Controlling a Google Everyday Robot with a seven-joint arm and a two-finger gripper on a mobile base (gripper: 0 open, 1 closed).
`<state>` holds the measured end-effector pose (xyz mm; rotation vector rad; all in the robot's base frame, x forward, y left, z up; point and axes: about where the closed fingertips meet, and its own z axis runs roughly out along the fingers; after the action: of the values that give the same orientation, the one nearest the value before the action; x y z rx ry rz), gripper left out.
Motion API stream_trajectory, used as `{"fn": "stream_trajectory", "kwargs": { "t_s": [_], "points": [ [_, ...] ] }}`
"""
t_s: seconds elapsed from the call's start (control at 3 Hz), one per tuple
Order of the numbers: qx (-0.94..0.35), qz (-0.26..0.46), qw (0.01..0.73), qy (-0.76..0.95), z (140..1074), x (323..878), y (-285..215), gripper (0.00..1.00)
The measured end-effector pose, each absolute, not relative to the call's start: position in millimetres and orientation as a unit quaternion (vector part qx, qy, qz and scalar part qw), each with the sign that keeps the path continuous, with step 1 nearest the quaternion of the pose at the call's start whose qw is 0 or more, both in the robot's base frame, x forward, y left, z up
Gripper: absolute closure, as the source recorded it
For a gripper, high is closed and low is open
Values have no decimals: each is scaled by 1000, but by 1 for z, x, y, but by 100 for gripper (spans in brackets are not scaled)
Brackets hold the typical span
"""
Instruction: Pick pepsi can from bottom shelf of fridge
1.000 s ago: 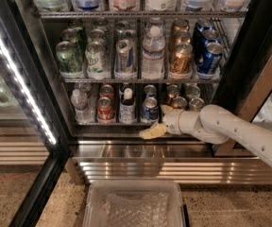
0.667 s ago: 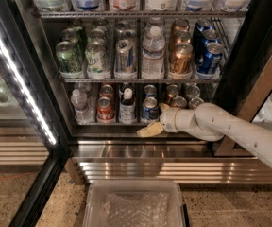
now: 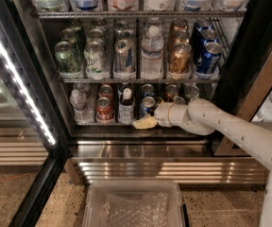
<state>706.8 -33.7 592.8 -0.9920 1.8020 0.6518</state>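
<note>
Camera view has the gripper (image 3: 144,123) a little further left and higher than a second ago, easing in over the front rail of the bottom shelf (image 3: 98,123). We read that as the last of the approach. The pepsi can (image 3: 148,105) stands upright just behind and above the tip, at the front of its lane, and the tip overlaps its foot. We cannot tell whether they touch. The gripper is still open but closing, though it shows as one pale wedge. The pepsi can sits on the shelf, so in our judgement the pick is not yet made.

Left of the tip, just beside the pepsi can, stands a dark bottle (image 3: 126,107). Further left are a red can (image 3: 104,109) and a clear bottle (image 3: 78,103). Right of the tip the arm (image 3: 207,122) covers the front of the next lanes, with a bronze can (image 3: 171,91) and silver cans (image 3: 191,91) showing behind it. The dark bottle is the tight neighbour, and we think any spread to the left could nudge it. Above the tip the middle rack (image 3: 140,80) leaves room. Below the tip, outside the fridge (image 3: 143,151), a clear bin (image 3: 132,207) lies on the floor.
</note>
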Motion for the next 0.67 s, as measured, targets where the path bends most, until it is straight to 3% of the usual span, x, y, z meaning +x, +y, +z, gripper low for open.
{"fn": "stream_trajectory", "kwargs": {
  "t_s": [0.67],
  "points": [
    [-403, 265, 477, 735, 592, 710, -37, 64]
  ]
}}
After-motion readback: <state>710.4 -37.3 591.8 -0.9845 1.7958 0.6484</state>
